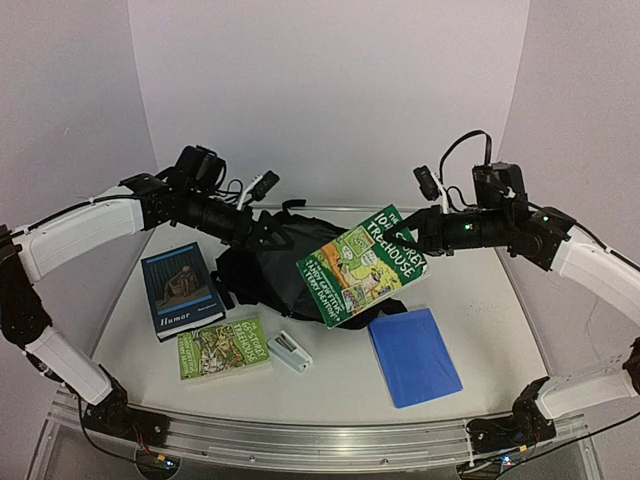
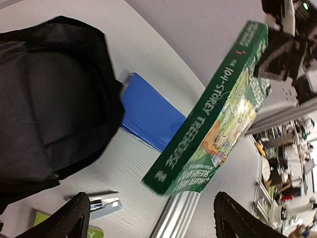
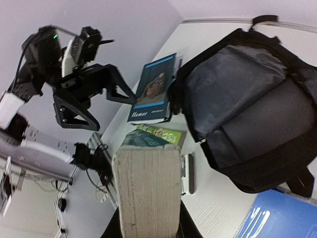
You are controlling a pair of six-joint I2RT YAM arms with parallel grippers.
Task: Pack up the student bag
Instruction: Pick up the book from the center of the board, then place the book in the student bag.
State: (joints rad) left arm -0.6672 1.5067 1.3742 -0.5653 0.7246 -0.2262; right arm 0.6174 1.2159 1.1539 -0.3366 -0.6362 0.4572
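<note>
Nearest the arm bases lie a blue folder (image 1: 415, 357) on the right, a small white stapler (image 1: 290, 352) in the middle and a green book (image 1: 222, 348) left of it. A dark blue book (image 1: 180, 290) sits a little farther back on the left. Beyond these, mid-table, the student bag (image 1: 270, 265) lies slumped on its side. Over the bag's right part hangs the Treehouse book (image 1: 365, 262), pinched at its far-right end by the right gripper (image 1: 420, 243); the wrist view shows its page edge clamped between the fingers. The book's long axis runs from far right to near left, the free end dipping toward the bag, so the bag lies left of and below that pincer. The left gripper (image 1: 262, 234) hovers at the bag's far-left edge, its fingers (image 2: 69, 223) spread wide and holding nothing; it is the nearer one to the bag. Whether the bag's mouth is open cannot be told. The coming move likely needs the book slid lengthwise, leftward and down
</note>
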